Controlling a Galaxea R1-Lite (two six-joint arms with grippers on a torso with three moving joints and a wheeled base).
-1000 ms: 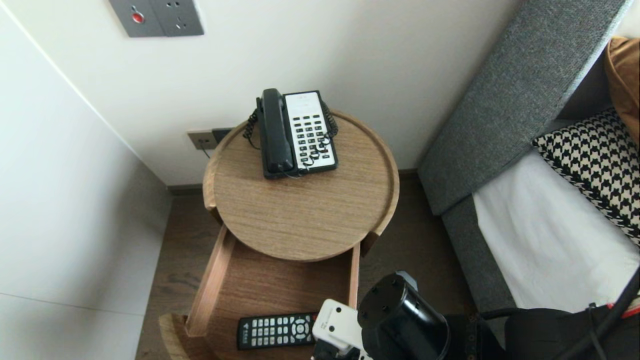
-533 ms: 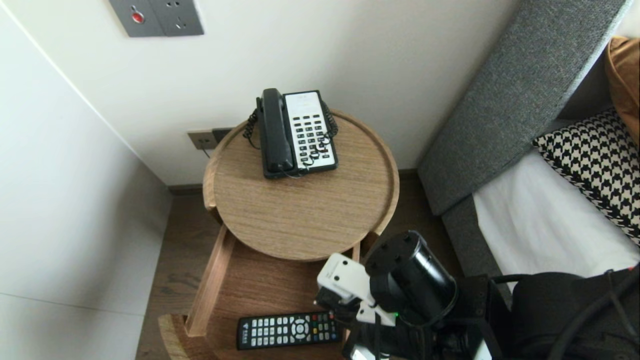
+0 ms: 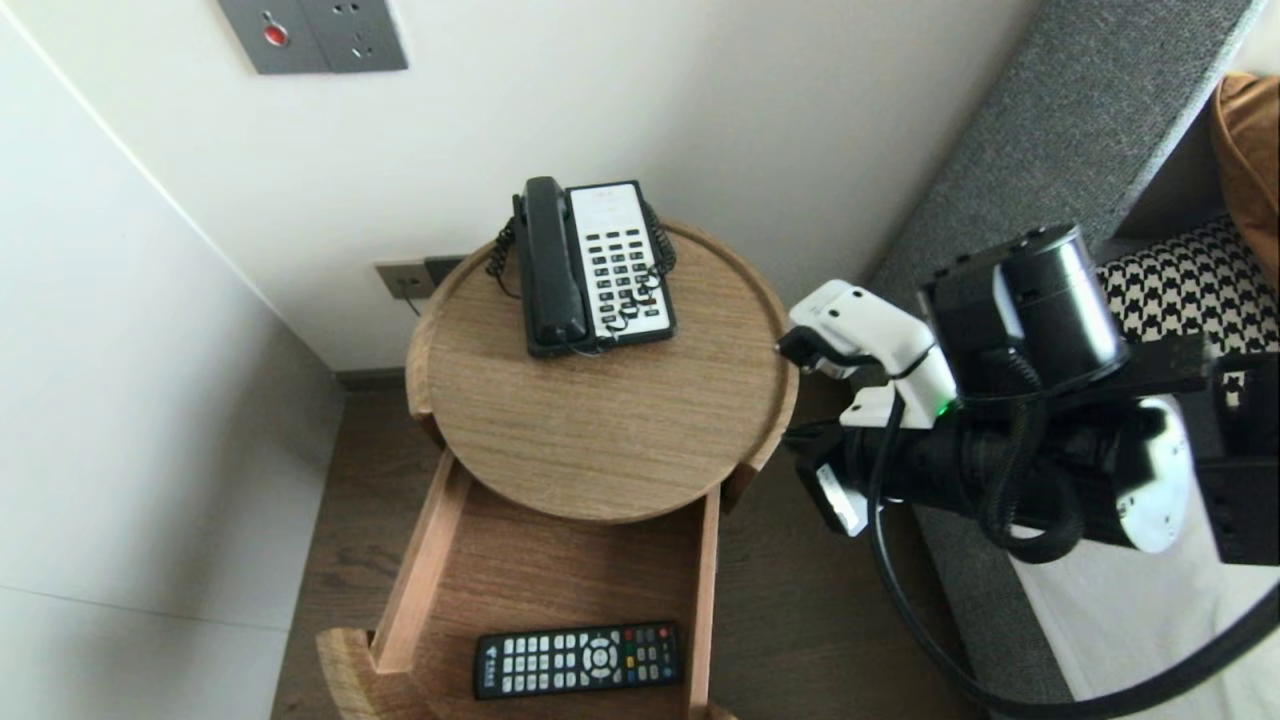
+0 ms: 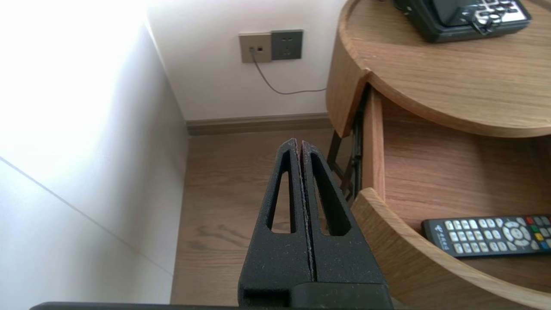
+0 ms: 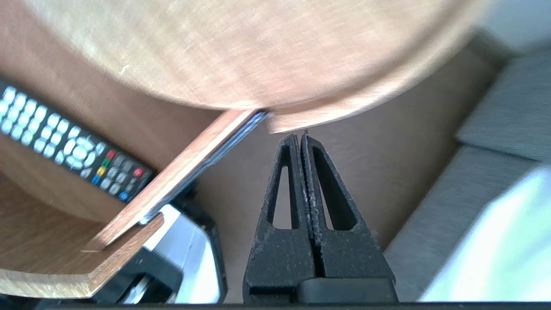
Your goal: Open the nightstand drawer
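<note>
A black remote lies flat in the open drawer of a round wooden bedside table. A black and white telephone stands at the back of the tabletop. My right arm hangs beside the table's right rim. The right gripper is shut and empty, with its tips close to the tabletop's edge, above the floor between table and bed. My left gripper is shut and empty, parked over the floor left of the drawer's curved front.
A bed with a grey padded frame, white sheet and houndstooth pillow stands right of the table. White walls close in at the back and left, with a socket panel and a low outlet. The floor is dark wood.
My right arm has risen from over the drawer and swung to the right, beside the table's rim. The remote now shows whole in the drawer. Both grippers stayed shut.
</note>
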